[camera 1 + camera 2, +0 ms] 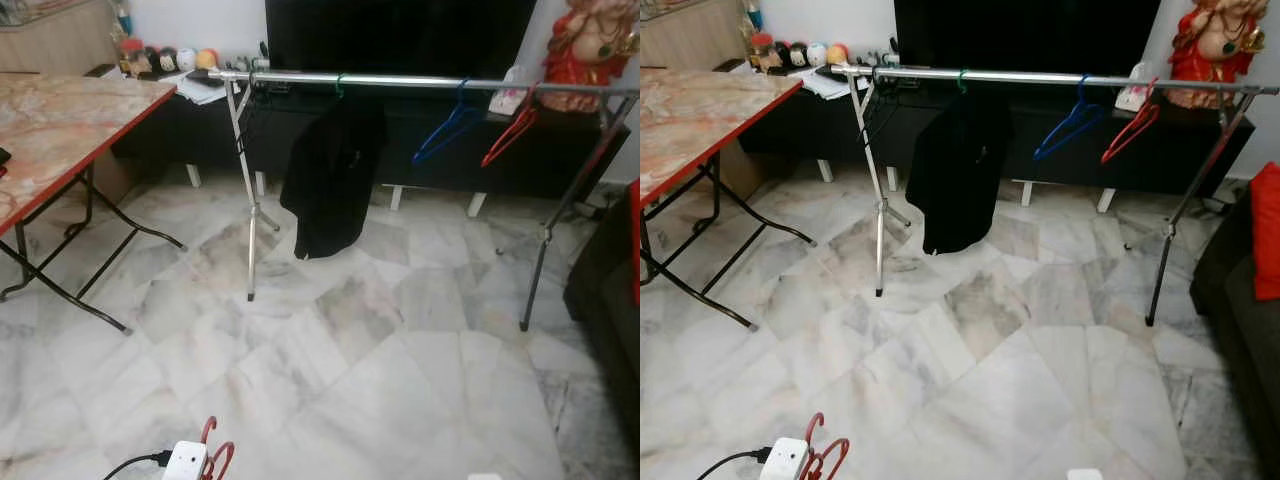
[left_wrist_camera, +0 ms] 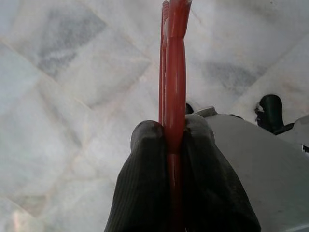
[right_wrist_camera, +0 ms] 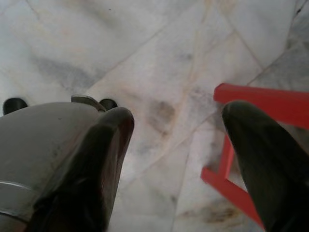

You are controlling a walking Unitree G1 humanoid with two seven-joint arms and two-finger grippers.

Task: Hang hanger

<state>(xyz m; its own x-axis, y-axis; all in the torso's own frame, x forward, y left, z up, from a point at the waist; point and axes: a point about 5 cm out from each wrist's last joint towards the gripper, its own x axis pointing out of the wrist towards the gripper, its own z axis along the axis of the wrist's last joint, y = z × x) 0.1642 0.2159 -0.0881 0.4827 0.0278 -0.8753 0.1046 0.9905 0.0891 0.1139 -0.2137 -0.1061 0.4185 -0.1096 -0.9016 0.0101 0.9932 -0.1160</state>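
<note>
Red hanger [image 2: 174,72] sits clamped between the left gripper's [image 2: 175,133] jaws, low above the marble floor [image 1: 380,380]. Well ahead of those jaws stands the clothes rail [image 1: 420,82]. The right gripper's [image 3: 176,133] jaws are spread apart, holding nothing.

I can read no text, label, brand, number or sign anywhere before me.
</note>
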